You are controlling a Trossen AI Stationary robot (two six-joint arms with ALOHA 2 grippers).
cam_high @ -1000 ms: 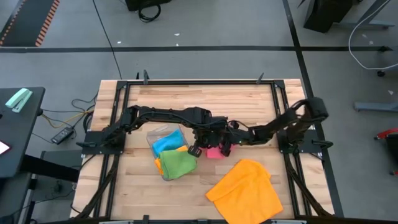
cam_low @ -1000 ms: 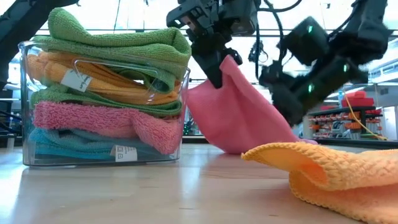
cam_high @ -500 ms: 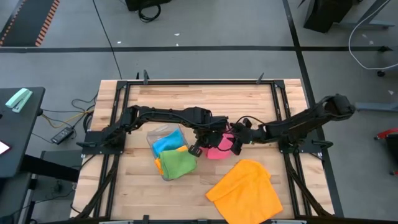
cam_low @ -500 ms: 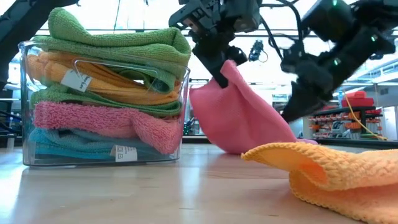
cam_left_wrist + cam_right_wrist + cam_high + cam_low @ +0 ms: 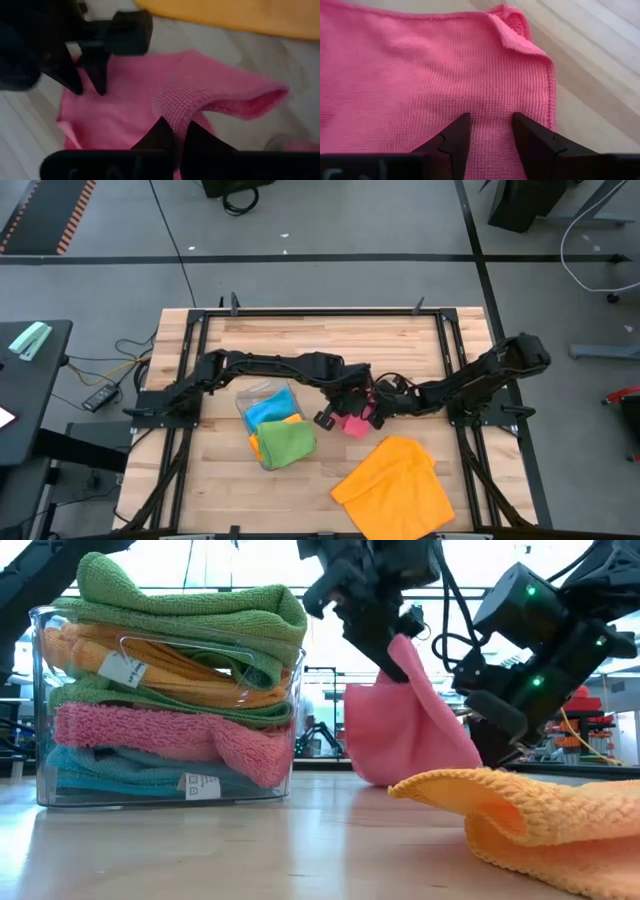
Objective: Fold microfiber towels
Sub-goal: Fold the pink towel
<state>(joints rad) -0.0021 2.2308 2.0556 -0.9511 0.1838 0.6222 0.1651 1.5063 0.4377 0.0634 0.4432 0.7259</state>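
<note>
A pink towel (image 5: 353, 425) is at the table's middle, raised to a peak in the low view (image 5: 410, 740). My left gripper (image 5: 395, 640) is shut on that peak. My right gripper (image 5: 490, 127) is open at the towel's right side, one finger to each side of a strip of the flat pink cloth (image 5: 420, 65); the left wrist view shows it (image 5: 87, 85) over the cloth too. An orange towel (image 5: 395, 485) lies spread, with a raised fold, on the near right of the table. My left gripper pinches a bunched fold of the pink towel (image 5: 172, 107) between its two fingers, slanting down from above. The cloth hangs slack below the fingers, and its lower end (image 5: 385, 775) rests on the table. My right gripper: I cannot tell whether its open fingers (image 5: 457, 132) touch the cloth.
A clear bin (image 5: 40, 690) stacked with folded green, orange, pink and blue towels stands left of the pink towel, also in the high view (image 5: 255, 402). A black frame (image 5: 320, 312) borders the table. Bare wood lies along the far side and the near left.
My left gripper has carried the towel's peak toward the table's right edge; the hanging cloth has followed and stands narrower, its lower end still on the table. My right gripper has swung and turned, coming down against the towel's right side.
</note>
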